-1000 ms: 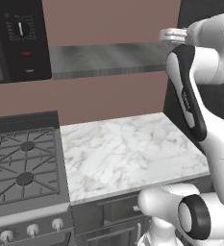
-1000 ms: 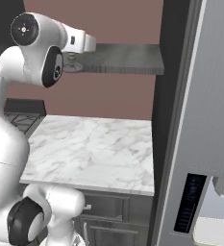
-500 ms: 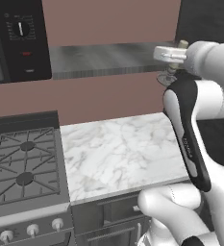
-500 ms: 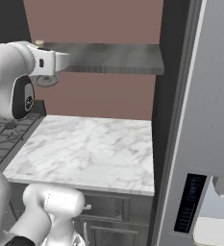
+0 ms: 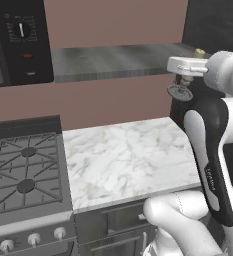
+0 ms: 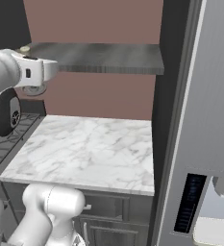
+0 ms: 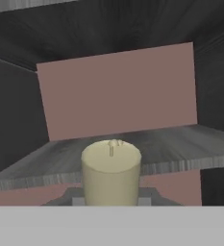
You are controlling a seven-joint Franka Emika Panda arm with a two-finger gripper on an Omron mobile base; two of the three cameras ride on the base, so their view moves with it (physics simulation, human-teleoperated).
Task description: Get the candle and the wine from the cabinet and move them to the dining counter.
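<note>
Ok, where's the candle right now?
The candle sits between the shut gripper's fingers, close up at the bottom centre of the hand view. In the left base view it hangs off the right end of the cabinet shelf, above the marble countertop.

Just in front of the gripper, the candle looks waxy, cream and matt, its small holder dull grey metal. Beyond it the cabinet shelf is streaked grey with a brushed, low sheen. Below the gripper, the tabletop is smooth, polished white marble with grey veins.
</note>
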